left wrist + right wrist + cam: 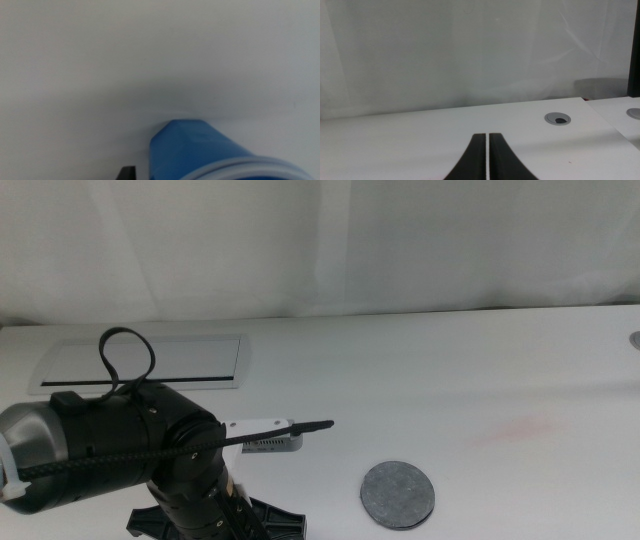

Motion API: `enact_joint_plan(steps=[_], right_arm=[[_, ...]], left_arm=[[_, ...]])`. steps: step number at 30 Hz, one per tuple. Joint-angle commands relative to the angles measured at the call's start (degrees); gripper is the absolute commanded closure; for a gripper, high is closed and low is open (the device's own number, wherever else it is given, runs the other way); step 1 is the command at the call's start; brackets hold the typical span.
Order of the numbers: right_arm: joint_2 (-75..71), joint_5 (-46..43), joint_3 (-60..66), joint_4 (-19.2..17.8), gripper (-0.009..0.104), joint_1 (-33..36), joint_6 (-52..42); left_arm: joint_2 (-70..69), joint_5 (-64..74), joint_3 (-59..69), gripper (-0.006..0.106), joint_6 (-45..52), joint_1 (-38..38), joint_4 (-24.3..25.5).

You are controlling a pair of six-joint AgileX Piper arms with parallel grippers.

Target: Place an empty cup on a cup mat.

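On the worktop (480,370) our left claw (150,175) nears the cup (200,150), grip unclear; cup mat (398,494) bare; right claw (487,160) closed, empty.

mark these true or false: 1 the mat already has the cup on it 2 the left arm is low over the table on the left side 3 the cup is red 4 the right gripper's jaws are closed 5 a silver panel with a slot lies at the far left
1. False. The cup mat lies bare on the table.
2. True. The left gripper is at the picture's bottom left.
3. False. The cup, seen close in the left wrist view, is bright blue.
4. True. The right gripper holds nothing, its jaws almost touching.
5. True. The silver panel is there.
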Motion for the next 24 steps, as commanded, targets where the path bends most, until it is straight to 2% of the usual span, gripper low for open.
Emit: enact_joint_plan(steps=[1, 10, 24], right_arm=[[-0.19, -0.7, 2.32, -0.18, 0.098, -0.34, -0.19], [-0.19, -0.7, 2.32, -0.18, 0.098, -0.34, -0.19], [-0.19, -0.59, 2.32, -0.18, 0.098, -0.34, -0.19]], left_arm=[[0.18, -0.86, 0.87, 0.103, -0.19, -0.32, -0.76], [0.08, -0.83, -1.13, 0.103, 3.25, -0.32, -0.76], [1.7, 7.89, -25.25, 0.103, 5.51, -0.32, 2.67]])
